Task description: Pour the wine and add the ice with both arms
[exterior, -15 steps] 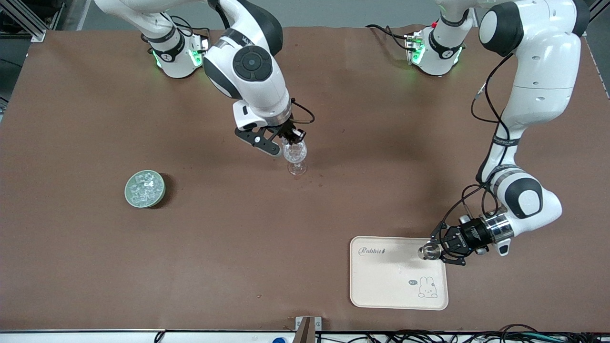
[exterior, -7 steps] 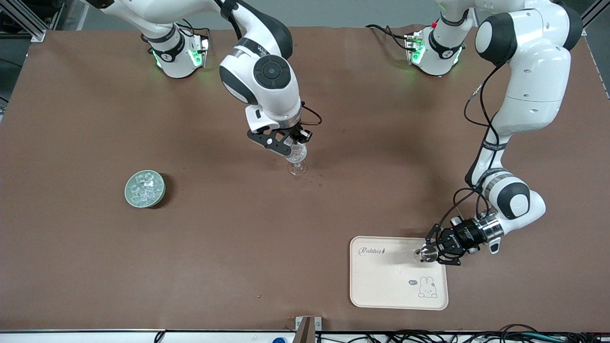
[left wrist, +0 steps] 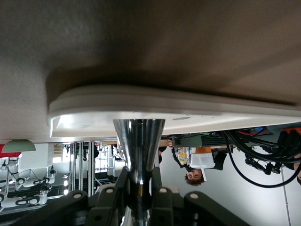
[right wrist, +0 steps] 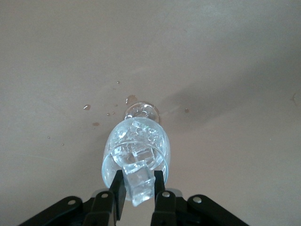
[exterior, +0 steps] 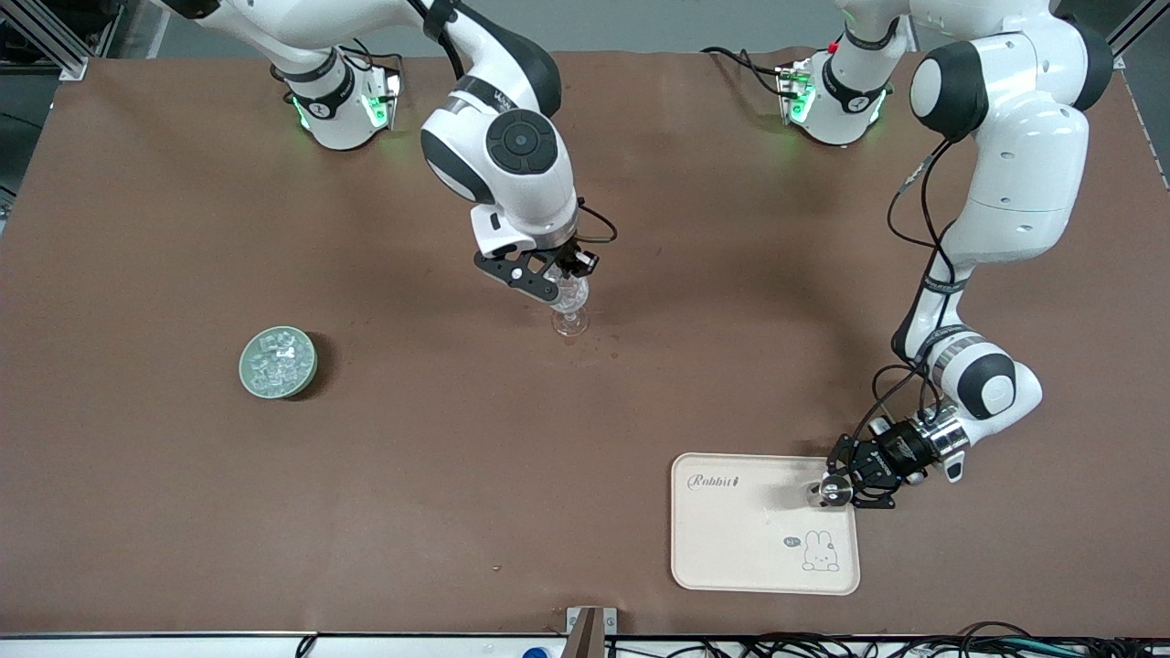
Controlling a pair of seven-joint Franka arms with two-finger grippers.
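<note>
A clear stemmed glass stands mid-table with several ice cubes in it. My right gripper is just over its mouth. In the right wrist view the gripper is shut on one clear ice cube above the glass. More ice lies in a green bowl toward the right arm's end. My left gripper is shut on a shiny metal measuring cup at the edge of the cream tray. In the left wrist view the gripper holds the cup by its waist, close to the tray.
Small wet drops lie on the brown table around the glass's foot. The tray has a rabbit drawing on its nearer corner. Cables run along the table's front edge.
My right gripper moved a little toward the left arm's end and came down onto the glass's mouth, then held still. My left gripper and the metal cup shifted slightly at the tray's edge.
</note>
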